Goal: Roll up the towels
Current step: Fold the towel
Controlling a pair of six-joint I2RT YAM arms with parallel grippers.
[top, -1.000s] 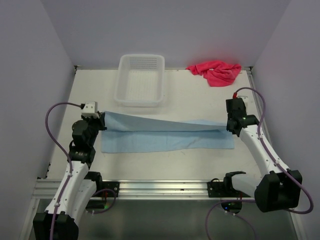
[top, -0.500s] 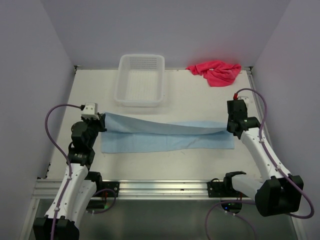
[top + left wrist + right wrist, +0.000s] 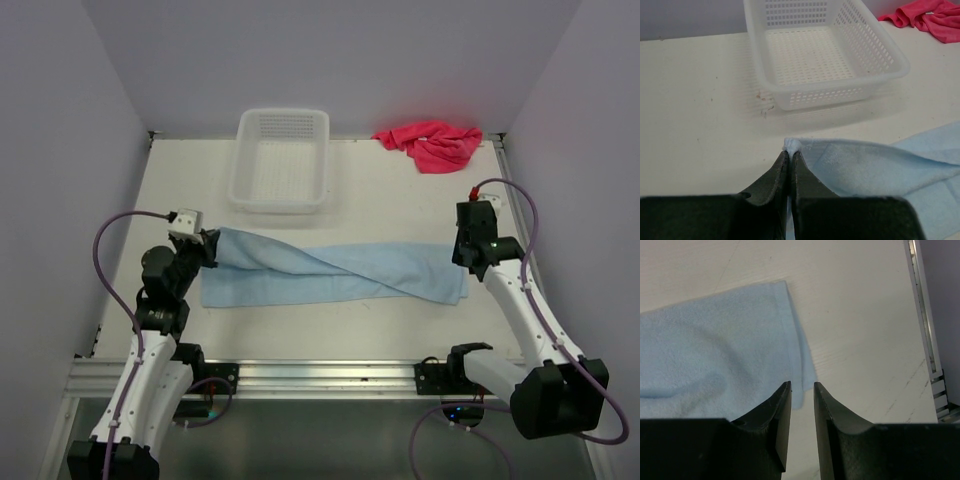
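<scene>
You have no roll started yet, by the look of it. The blue towel [image 3: 330, 272] lies stretched lengthwise on the desk [image 3: 400, 200] between the two sets of fingers, loosely folded over itself with a twist along its length. The pink towel [image 3: 430, 143] sits crumpled well beyond the right fingers, at the far edge, untouched. So both towels are left to roll.

Your left fingers [image 3: 208, 248] are pressed together on the far left corner of the blue towel, a small tuft of cloth poking out past their tips and that end raised off the desk. The white basket [image 3: 830, 95] stands empty just beyond them.

Your right fingers [image 3: 458, 262] stand a little apart with nothing between them. The towel's right end lies flat on the desk just past their tips.
</scene>
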